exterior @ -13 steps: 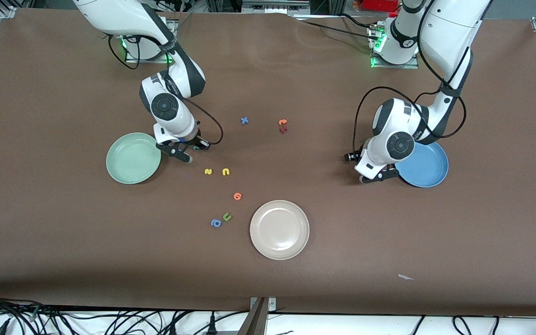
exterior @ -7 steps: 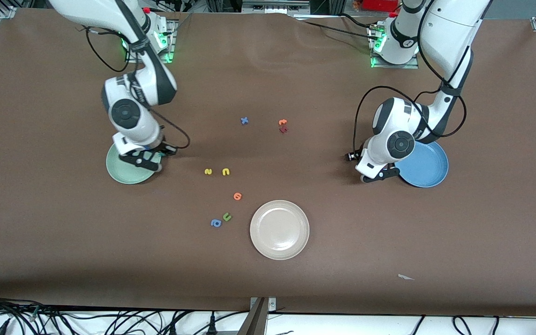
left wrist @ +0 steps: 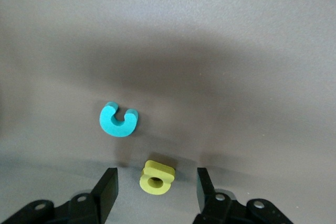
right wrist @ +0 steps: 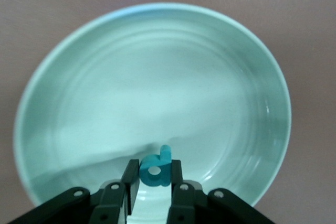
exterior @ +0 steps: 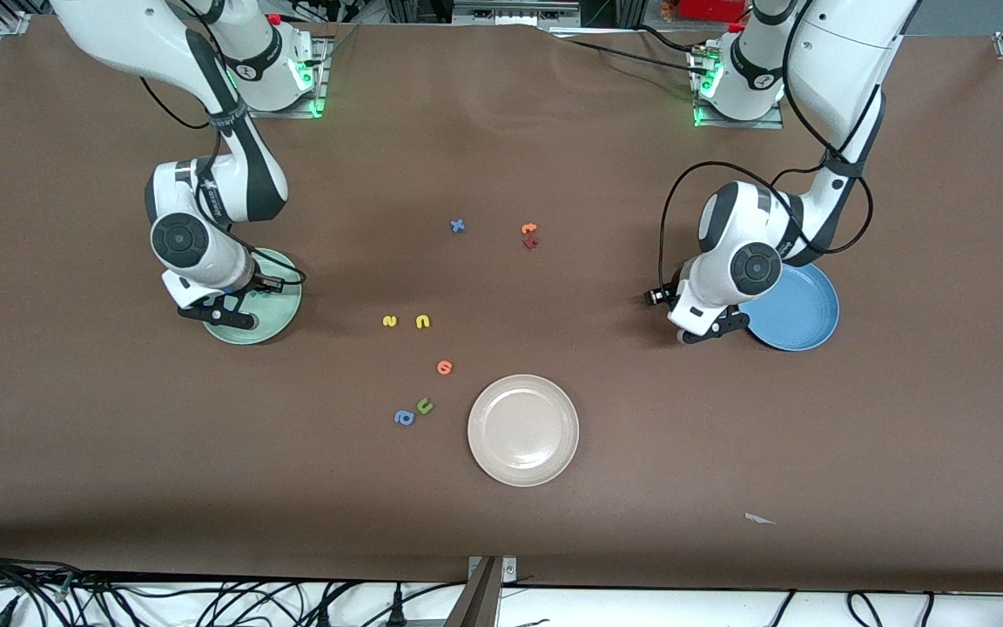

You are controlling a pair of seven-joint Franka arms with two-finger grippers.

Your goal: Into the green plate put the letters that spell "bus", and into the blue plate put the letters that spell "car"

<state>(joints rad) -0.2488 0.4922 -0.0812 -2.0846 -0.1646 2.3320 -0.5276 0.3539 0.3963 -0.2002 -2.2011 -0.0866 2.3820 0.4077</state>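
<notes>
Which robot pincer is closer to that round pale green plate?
The right pincer: it hangs over the round pale green plate, gripping a cyan letter. The left pincer is over the table beside the blue plate.

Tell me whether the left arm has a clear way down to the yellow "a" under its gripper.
Probably yes. The left gripper hangs open directly above the yellow "a", which lies between its fingers. The cyan "c" lies apart from it, so nothing seems to block the descent.

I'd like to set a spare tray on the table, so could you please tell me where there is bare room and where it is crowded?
Bare table lies nearer the front camera than the cream plate, and between the red letters and the left pincer. It is crowded around the yellow letters, the orange letter and the blue-and-green pair. The right pincer holds a cyan letter over the green plate.
</notes>
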